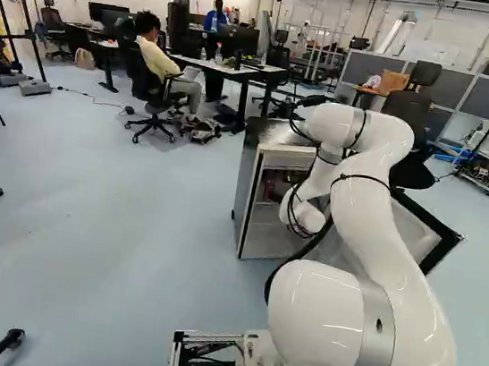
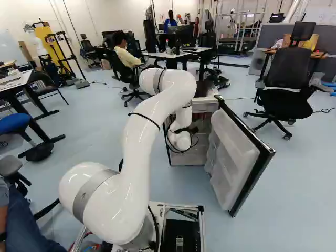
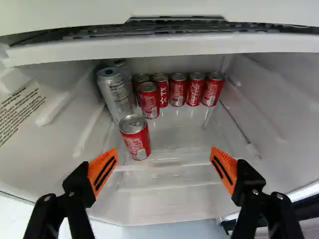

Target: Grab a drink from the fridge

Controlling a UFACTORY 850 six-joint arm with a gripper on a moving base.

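Gripper [image 3: 163, 152]: orange pads [image 3: 103, 172] spread wide, nothing gripped. Nearest red can [image 3: 135, 139] in fridge [image 1: 245, 192], upright, long axis vert., ahead of gripper & off-centre twd the pad on wall label [image 3: 20, 113] side. Single arm. Judged: approach needs a small shift that way, then adv. w/ a pad each side; poss. knock to silver can [image 3: 115, 93], close behind. More red cans [image 3: 178, 90] at rear. Fridge door [image 2: 231, 152] open. Labels: white lettering on reds, dark fine print on silver can & wall label; wording n/r.
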